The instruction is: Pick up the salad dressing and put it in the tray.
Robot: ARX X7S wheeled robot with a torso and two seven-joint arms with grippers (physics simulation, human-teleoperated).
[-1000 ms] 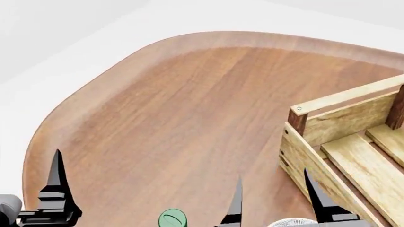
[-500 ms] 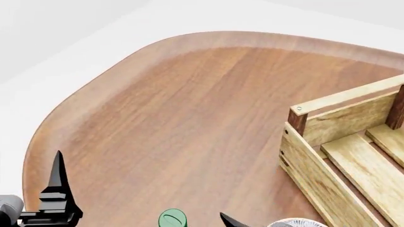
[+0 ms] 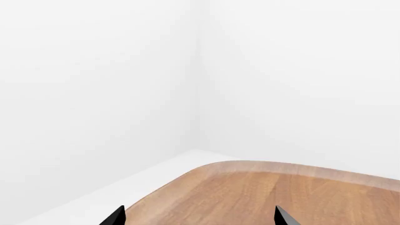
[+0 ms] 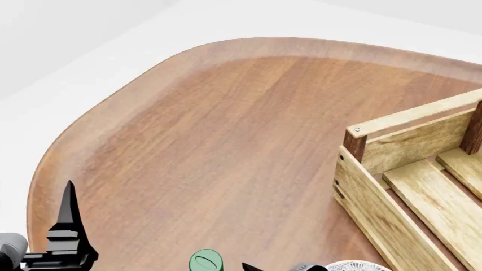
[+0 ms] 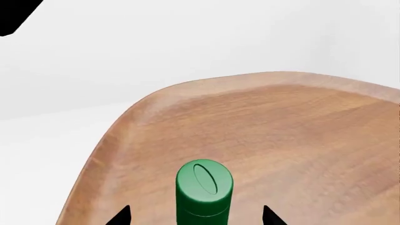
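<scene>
The salad dressing (image 5: 203, 187) is a small bottle with a glossy green cap, standing upright on the wooden table; only its cap (image 4: 205, 261) shows at the head view's bottom edge. My right gripper (image 5: 196, 218) is open, and its two black fingertips flank the bottle without touching it. In the head view only a black tip of it (image 4: 252, 266) shows, just right of the cap. The tray (image 4: 391, 169), a slatted wooden crate with dark corner posts, stands at the right. My left gripper (image 3: 198, 220) is open and holds nothing, low at the left with one of its fingers (image 4: 68, 212) pointing up.
A grey-and-white patterned bowl (image 4: 354, 265) peeks in at the bottom edge, between the bottle and the crate. The table's rounded rim (image 4: 98, 107) curves along the left and far side, with white floor beyond it.
My right gripper has dropped out of the head view's lower edge, from two tall fingers showing to one small tip beside the cap. The left arm, bottle and crate have not moved.
</scene>
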